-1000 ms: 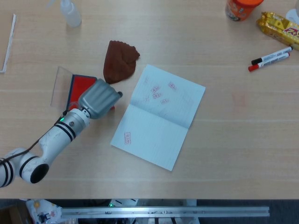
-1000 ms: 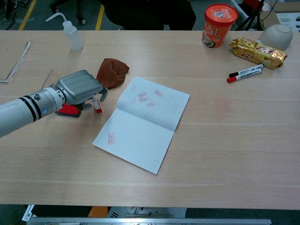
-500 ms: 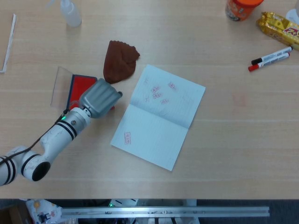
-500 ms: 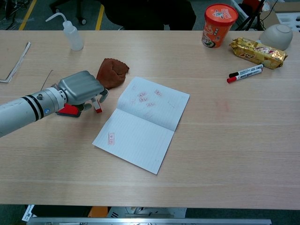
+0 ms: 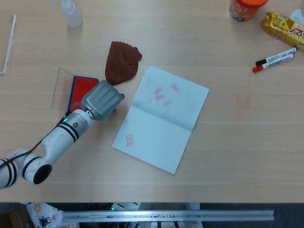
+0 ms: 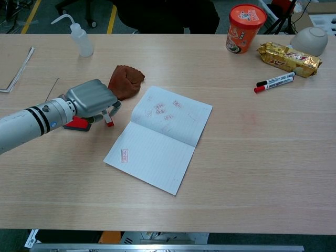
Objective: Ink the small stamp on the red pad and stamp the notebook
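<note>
- The left hand [image 6: 93, 98] grips the small stamp [image 6: 109, 119], fingers curled down around it; the stamp's red-and-white tip pokes out below the hand in the chest view.
- It sits at the near edge of the red pad [image 5: 80, 88], between pad and notebook [image 5: 161, 118], so I judge the pick-up is just under way and the inking comes next.
- The later carry to the page calls for a short swing toward the robot's right, then a flat press on bare paper, away from the red marks already there.
- The forearm [image 5: 61, 137] runs in low from the left, wrist bent down over the table [image 5: 237, 142].
- The right hand is out of sight in both views.
</note>
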Available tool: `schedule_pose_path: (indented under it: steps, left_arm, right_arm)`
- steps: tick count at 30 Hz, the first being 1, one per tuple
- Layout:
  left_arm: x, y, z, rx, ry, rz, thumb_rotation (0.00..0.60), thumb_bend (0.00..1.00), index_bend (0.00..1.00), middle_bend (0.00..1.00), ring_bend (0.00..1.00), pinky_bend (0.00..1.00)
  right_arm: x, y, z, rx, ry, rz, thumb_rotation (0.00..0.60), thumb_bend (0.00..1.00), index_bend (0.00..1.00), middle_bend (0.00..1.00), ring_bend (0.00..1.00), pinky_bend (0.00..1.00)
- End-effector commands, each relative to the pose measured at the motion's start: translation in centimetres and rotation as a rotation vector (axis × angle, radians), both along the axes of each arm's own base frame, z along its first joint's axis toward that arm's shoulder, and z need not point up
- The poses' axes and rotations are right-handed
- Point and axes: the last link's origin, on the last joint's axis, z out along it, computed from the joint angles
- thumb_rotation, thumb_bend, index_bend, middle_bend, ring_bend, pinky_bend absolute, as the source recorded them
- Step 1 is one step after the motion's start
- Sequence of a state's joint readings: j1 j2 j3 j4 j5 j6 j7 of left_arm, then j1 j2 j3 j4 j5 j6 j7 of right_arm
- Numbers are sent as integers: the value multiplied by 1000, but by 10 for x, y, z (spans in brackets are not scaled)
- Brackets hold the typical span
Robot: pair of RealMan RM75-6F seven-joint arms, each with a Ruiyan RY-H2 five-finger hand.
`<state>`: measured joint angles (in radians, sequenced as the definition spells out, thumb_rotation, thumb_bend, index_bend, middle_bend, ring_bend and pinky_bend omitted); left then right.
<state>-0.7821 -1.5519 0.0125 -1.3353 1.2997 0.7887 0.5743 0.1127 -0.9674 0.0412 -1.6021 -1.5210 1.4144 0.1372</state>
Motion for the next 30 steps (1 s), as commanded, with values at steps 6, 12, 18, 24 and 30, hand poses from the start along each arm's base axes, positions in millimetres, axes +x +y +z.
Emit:
schedule_pose_path:
  steps: [6, 12, 18, 24, 30]
  left_arm:
    - [-1, 0, -1, -2, -3, 6, 600, 378, 501, 1000, 1000, 1000]
    - [-2, 2, 0, 4, -15, 7, 600, 382, 519, 1000, 1000, 1000]
    - [-2, 1, 0, 4, -27, 9, 600, 381, 537, 1000, 1000, 1000]
    - [-1, 2, 4, 11, -35, 3, 600, 382, 544, 1000, 1000, 1000]
    - [1, 3, 16, 30, -43, -13, 600, 382, 544, 1000, 1000, 1000]
  right_arm:
    - [0, 1, 0, 2, 1, -2, 600, 302, 309, 407, 326, 412]
    - [0, 1, 1, 0, 1, -3, 600, 302, 309, 407, 326, 412]
    - [0, 2, 1, -1, 1, -2, 600, 303, 309, 407, 326, 412]
    - [0, 3, 1, -3, 1, -2, 600, 302, 309, 407, 326, 412]
    - [1, 3, 1, -4, 0, 1, 600, 302, 309, 407, 326, 412]
